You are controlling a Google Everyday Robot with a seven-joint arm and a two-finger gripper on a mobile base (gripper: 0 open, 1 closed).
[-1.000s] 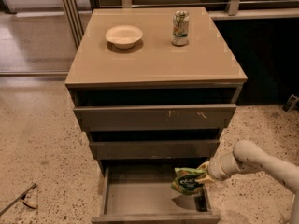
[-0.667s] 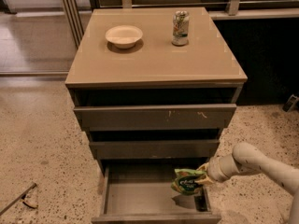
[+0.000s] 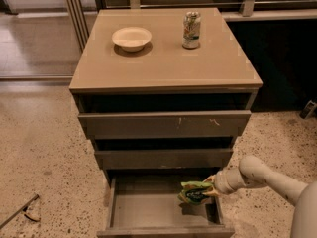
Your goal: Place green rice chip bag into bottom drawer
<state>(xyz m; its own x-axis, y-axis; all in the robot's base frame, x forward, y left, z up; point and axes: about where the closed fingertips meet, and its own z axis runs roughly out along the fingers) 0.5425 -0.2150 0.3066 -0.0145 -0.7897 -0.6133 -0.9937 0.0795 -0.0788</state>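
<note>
The gripper (image 3: 210,187), clamping the green rice chip bag (image 3: 194,193) over the bottom drawer (image 3: 143,208), should lower it; then release.

The green rice chip bag (image 3: 194,192) is a small crinkly green pouch with a dark label patch on its face, the lettering too small to read from here. It lies tipped over on its side, its length running left to right, pinched at its right end by the gripper (image 3: 210,187), which reaches in from the cabinet's right edge. The bag hangs just above the floor of the bottom drawer (image 3: 143,207), over the drawer's right half and toward its back, with a shadow on the tray below it. The bottom drawer, the lowest of three, is a shallow grey tray pulled well out past the cabinet's front edge.
</note>
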